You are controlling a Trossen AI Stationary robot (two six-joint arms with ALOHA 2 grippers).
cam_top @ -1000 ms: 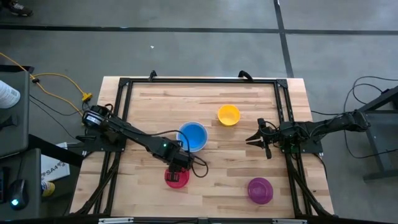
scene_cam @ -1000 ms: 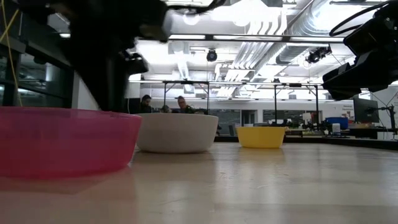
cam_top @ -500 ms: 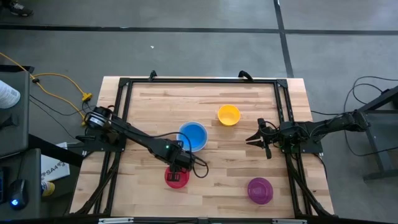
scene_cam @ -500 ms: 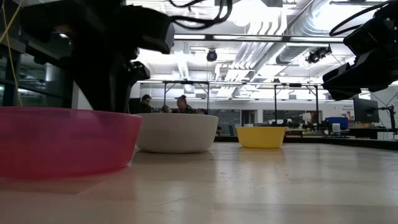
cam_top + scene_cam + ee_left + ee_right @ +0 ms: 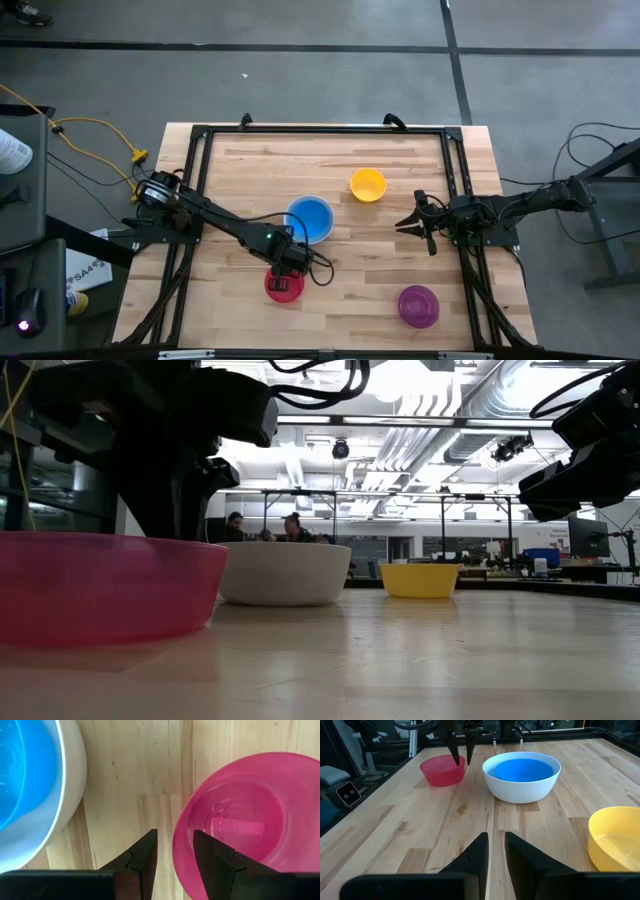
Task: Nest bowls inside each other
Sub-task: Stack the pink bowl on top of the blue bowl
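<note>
The red-pink bowl (image 5: pixel 284 288) stands upright on the table's near left. My left gripper (image 5: pixel 175 851) points down over its far rim (image 5: pixel 181 845), open, with one finger inside the bowl and one outside. The blue bowl (image 5: pixel 310 218) sits nested in the white bowl (image 5: pixel 520 790) just beyond. The yellow bowl (image 5: pixel 367 184) stands farther back, and the purple bowl (image 5: pixel 418 305) at the near right. My right gripper (image 5: pixel 496 850) waits open at the table's right side, above the wood. My left gripper straddles the red-pink bowl's rim (image 5: pixel 181 845) from above, one finger (image 5: pixel 212 860) inside and the other (image 5: pixel 142 857) outside. Whether either finger touches the wall, I cannot tell. The bowl rests upright on the table.
A black frame (image 5: pixel 320 130) runs around the wooden table. Bare wood lies between the red-pink and purple bowls. Beyond the table's far edge, the low view shows people seated in the room (image 5: pixel 262 528).
</note>
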